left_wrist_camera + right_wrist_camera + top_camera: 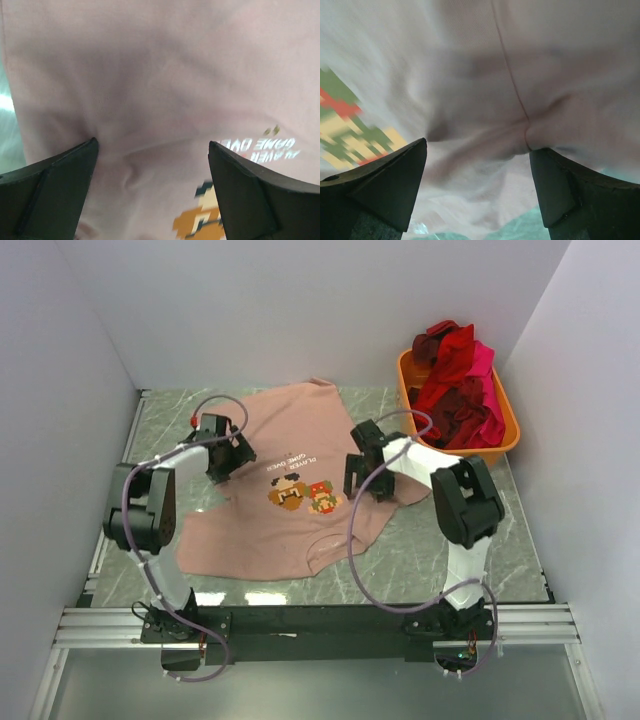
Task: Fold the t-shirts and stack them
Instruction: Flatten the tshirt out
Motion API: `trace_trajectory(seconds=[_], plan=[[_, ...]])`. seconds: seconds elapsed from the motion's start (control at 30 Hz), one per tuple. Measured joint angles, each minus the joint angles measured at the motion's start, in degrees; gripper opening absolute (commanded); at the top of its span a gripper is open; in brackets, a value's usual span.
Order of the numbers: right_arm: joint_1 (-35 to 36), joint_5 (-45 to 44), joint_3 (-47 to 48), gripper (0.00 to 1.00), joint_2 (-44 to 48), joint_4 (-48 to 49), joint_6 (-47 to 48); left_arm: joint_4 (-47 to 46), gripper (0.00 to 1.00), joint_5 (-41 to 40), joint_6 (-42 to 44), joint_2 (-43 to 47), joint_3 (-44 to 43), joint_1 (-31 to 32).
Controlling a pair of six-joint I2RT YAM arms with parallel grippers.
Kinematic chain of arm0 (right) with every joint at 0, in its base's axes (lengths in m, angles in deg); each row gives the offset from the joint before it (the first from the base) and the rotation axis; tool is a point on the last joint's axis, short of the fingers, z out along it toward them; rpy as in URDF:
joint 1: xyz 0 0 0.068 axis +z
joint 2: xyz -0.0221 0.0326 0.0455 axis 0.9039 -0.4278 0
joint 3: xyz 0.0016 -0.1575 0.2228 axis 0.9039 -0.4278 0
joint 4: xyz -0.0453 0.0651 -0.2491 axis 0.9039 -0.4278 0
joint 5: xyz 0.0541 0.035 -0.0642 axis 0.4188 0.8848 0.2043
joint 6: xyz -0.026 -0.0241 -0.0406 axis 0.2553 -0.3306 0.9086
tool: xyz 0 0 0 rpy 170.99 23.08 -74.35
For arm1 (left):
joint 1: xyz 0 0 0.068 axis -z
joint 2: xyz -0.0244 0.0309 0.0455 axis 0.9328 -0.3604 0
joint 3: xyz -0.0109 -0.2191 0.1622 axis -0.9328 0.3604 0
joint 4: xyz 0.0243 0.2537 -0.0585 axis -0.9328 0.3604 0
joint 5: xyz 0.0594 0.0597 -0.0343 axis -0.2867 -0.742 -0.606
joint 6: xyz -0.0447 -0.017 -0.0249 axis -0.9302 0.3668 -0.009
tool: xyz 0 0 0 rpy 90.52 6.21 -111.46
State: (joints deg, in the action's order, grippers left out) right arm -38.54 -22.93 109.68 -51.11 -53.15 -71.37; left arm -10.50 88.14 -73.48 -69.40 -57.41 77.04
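Note:
A dusty pink t-shirt (290, 530) lies spread face up on the table, its cartoon print (305, 493) and text near the middle. My left gripper (228, 462) hovers open just over the shirt's left side; the left wrist view shows pink cloth (150, 75) between the wide-apart fingers and the print (200, 220) by the right finger. My right gripper (362, 480) stands open over the shirt's right part, with a wrinkled seam of the cloth (520, 105) between its fingers. Neither holds anything. Red, maroon and hot pink t-shirts (460, 380) are heaped in a tub.
The orange plastic tub (403, 372) stands at the back right corner against the walls. White walls close in the left, back and right. Bare green marbled table (470, 530) shows to the right of the shirt and under its edge (570, 230).

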Motion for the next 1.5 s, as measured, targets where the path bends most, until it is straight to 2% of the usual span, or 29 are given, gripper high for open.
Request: trace_trajectory(seconds=[0.13,0.27,0.4,0.5,0.63,0.77,0.87,0.93,1.17,1.33,1.5], plan=[[0.00,0.22,12.28,0.87,-8.26,-4.09,2.75,-3.72,0.99,0.04,-3.06,7.69,10.49,1.01],[0.28,0.48,27.74,0.87,-17.97,-7.52,6.23,-4.85,0.99,0.00,-6.19,16.33,20.44,4.87],[0.55,2.05,47.28,0.85,-29.18,-11.85,9.79,-6.27,0.99,1.36,-10.69,25.44,29.79,13.22],[1.11,4.33,60.06,0.86,-36.22,-13.27,11.98,-5.55,0.99,3.87,-14.14,29.68,33.03,21.75],[2.21,9.09,62.20,0.86,-37.03,-12.33,13.42,-1.36,1.00,5.95,-15.65,31.28,32.89,28.89],[2.95,9.66,61.99,0.88,-35.69,-12.09,14.27,5.90,0.99,3.54,-15.39,32.26,28.59,29.55],[3.23,7.61,57.18,0.88,-30.05,-11.93,14.32,10.49,0.99,-2.73,-15.15,33.59,23.30,29.14],[3.23,5.90,49.13,0.88,-22.67,-10.34,13.62,12.22,0.99,-5.79,-14.27,34.62,20.52,27.52],[4.98,1.90,10.93,0.88,8.46,-1.77,7.04,10.05,0.99,-8.35,-10.19,37.62,18.84,10.36],[13.88,1.62,-7.48,0.88,15.54,1.55,2.34,9.18,0.99,-7.02,-8.04,28.04,15.19,7.04],[20.57,1.86,-16.02,0.87,15.52,0.83,-2.19,7.96,0.99,-4.00,-6.93,16.92,12.74,5.77]])
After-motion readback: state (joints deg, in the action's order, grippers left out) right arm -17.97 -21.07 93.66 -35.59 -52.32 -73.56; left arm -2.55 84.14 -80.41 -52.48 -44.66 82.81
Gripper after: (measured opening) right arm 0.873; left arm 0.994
